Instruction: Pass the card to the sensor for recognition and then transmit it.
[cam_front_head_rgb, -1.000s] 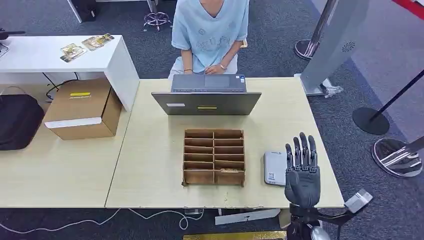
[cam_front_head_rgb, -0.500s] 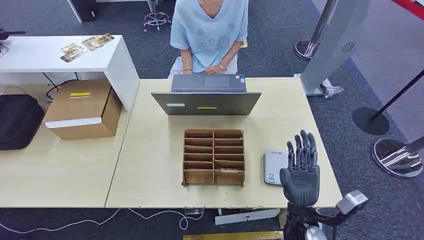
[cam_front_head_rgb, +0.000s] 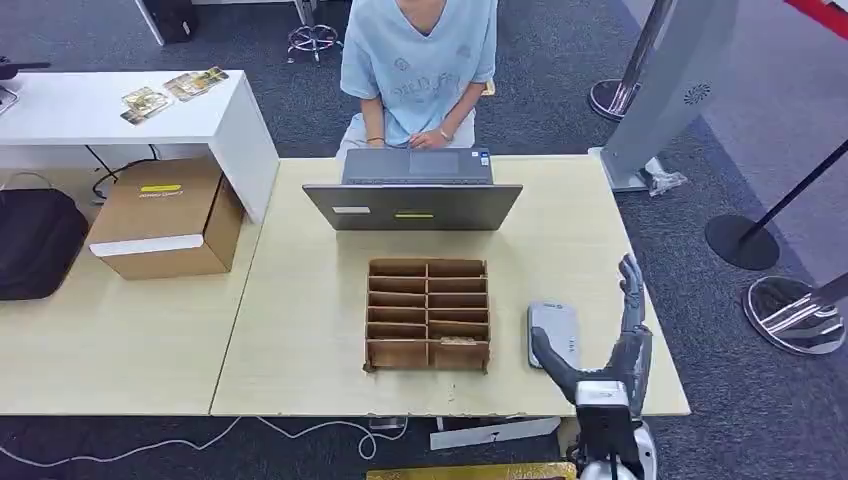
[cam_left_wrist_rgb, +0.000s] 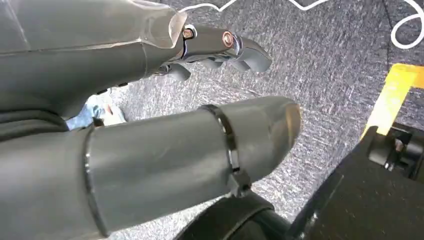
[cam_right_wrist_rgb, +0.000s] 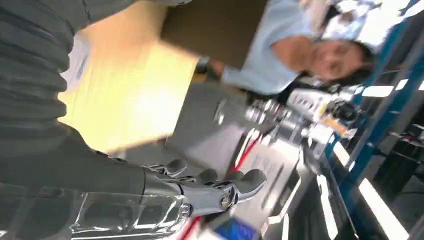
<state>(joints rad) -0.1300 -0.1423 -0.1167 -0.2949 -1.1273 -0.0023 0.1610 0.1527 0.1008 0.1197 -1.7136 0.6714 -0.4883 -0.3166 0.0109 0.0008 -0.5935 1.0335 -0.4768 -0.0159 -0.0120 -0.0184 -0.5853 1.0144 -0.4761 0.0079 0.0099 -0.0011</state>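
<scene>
A: Card (cam_front_head_rgb: 458, 341) first: I take the pale sliver in a front slot of the wooden organizer (cam_front_head_rgb: 428, 314) to be it, though it is too small to be sure; it lies off to the left of the right hand (cam_front_head_rgb: 607, 345), past the sensor, and nothing touches it.

B: And the sensor (cam_front_head_rgb: 554, 333)?

A: A flat grey reader on the table (cam_front_head_rgb: 300, 330), just left of the raised hand, with the thumb reaching over its near corner; the fingers point up and apart, edge-on, holding nothing.

B: The left hand (cam_left_wrist_rgb: 220, 47)?

A: Hanging over the carpet in its wrist view, fingers loosely apart, nothing in it.

B: So which step?

A: I judge it the very start; no card is picked up yet; the next move calls for the right hand to cross over the reader to that slot and pinch the card's upper edge.
</scene>
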